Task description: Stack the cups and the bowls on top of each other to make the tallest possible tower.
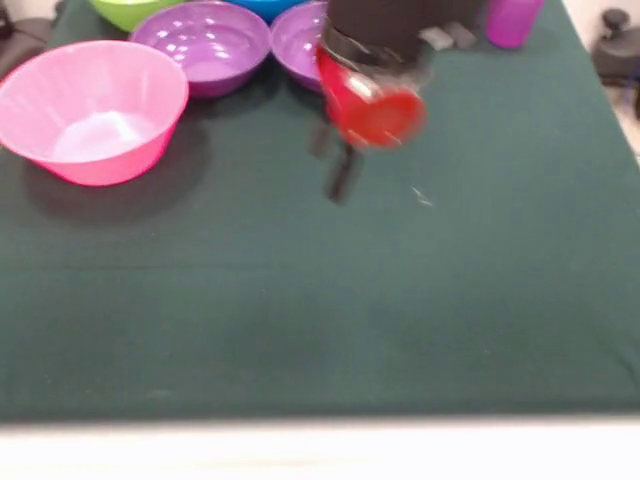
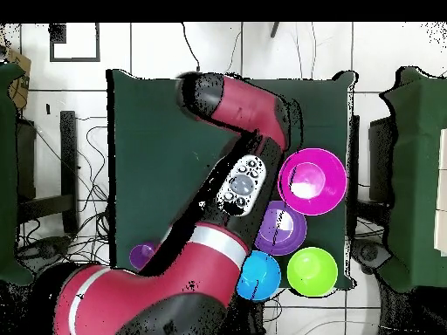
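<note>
Red part of the gripper up in the air, clear of the green table point(image 1: 300, 300), its round end facing the front camera. Blurred at the edges. Sits to the picture's right of the big pink bowl point(image 1: 95, 110) in the front view, well apart from it, with the dark gripper fingers just below.

Gripper fingers open, though too smeared to show exactly how they lie. Black gripper body dropping in from the top edge right above.

Back to the pink bowl: upright on the cloth, mouth open. Just beyond it to the right, a purple bowl point(image 1: 205, 45), near or touching its rim, hard to say which. Further right again, a second purple bowl point(image 1: 298, 40), half hidden behind the gripper. Beyond the pink bowl at the top edge, a lime green bowl point(image 1: 130, 10) and a sliver of blue bowl point(image 1: 265, 6). Far off to the right, a purple cup point(image 1: 512, 20).

From overhead: pink bowl point(image 2: 312, 181) at the table's edge, purple bowl point(image 2: 281, 229) against it, blue bowl point(image 2: 259, 274) and lime green bowl point(image 2: 312, 270) further down. Red arm point(image 2: 236, 105) sweeping across the cloth, covering gripper. Purple cup point(image 2: 142, 255) well away on the arm's other side.
</note>
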`<state>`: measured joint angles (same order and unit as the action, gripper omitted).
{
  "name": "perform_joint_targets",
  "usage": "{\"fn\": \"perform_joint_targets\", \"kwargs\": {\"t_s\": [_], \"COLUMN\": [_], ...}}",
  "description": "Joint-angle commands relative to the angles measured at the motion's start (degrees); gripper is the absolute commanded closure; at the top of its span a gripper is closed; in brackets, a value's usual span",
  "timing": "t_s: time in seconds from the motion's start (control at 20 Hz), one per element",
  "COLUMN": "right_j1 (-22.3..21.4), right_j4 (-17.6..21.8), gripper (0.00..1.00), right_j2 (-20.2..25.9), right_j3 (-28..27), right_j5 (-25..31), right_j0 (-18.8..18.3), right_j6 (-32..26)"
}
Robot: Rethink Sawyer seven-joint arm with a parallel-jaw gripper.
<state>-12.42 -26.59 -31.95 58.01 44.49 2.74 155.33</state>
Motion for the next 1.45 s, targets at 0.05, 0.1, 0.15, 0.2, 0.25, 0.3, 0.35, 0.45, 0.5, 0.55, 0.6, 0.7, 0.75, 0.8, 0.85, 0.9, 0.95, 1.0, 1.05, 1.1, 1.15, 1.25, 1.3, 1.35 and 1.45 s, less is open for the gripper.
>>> {"fn": "perform_joint_targets", "kwargs": {"t_s": [0.05, 0.1, 0.15, 0.2, 0.25, 0.3, 0.35, 0.45, 0.5, 0.55, 0.6, 0.7, 0.75, 0.8, 0.85, 0.9, 0.95, 1.0, 1.05, 1.1, 1.15, 1.25, 1.3, 1.35, 1.45], "right_j1": [-9.7, -9.5, -9.7, -9.9, -10.5, -10.8, -11.2, -11.0, -10.7, -10.7, -10.7, -10.2, -10.0, -9.9, -9.9, -9.8, -9.8, -9.8, -9.3, -8.9, -7.7, -7.7, -8.1, -8.2, -7.7], "right_j4": [10.0, 10.8, 11.9, 12.5, 13.5, 14.4, 15.1, 16.2, 16.9, 17.0, 17.7, 18.9, 19.5, 19.9, 20.2, 20.5, 20.7, 21.2, 22.2, 22.9, 24.7, 26.5, 26.9, 27.4, 27.7], "gripper": [0.00, 0.00, 0.00, 0.00, 0.00, 0.00, 0.00, 0.00, 0.00, 0.00, 0.00, 0.00, 0.00, 0.00, 0.00, 0.00, 0.00, 0.00, 0.00, 0.00, 0.00, 0.00, 0.00, 0.00, 0.00], "right_j2": [11.5, 11.9, 12.2, 12.5, 12.0, 11.9, 12.3, 15.8, 15.6, 15.8, 16.3, 17.1, 17.6, 17.8, 17.9, 18.0, 18.1, 17.8, 16.6, 15.4, 12.5, 11.9, 13.3, 14.0, 12.8], "right_j3": [22.6, 23.1, 24.3, 24.9, 26.0, 26.5, 27.8, 29.8, 29.8, 30.4, 30.6, 30.6, 30.8, 30.8, 30.8, 30.8, 30.9, 30.6, 29.8, 29.1, 27.5, 27.0, 27.3, 27.2, 26.2], "right_j5": [-9.0, -10.6, -12.6, -13.1, -13.4, -13.4, -14.0, -18.4, -19.0, -19.2, -20.1, -22.1, -23.1, -23.3, -23.3, -23.4, -23.4, -23.0, -22.6, -22.5, -23.1, -24.2, -24.6, -25.3, -25.3], "right_j0": [-4.4, -4.6, -4.8, -4.9, -4.7, -4.6, -5.0, -7.4, -7.1, -7.1, -7.5, -8.0, -8.3, -8.4, -8.4, -8.4, -8.4, -8.2, -7.4, -6.6, -4.8, -5.0, -6.1, -6.7, -5.8], "right_j6": [-19.3, -18.6, -17.4, -16.5, -15.5, -14.9, -14.3, -14.3, -12.9, -11.4, -11.0, -9.9, -9.4, -8.9, -8.4, -7.9, -7.5, -7.4, -7.2, -6.7, -6.3, -6.8, -7.4, -7.6, -5.7]}}
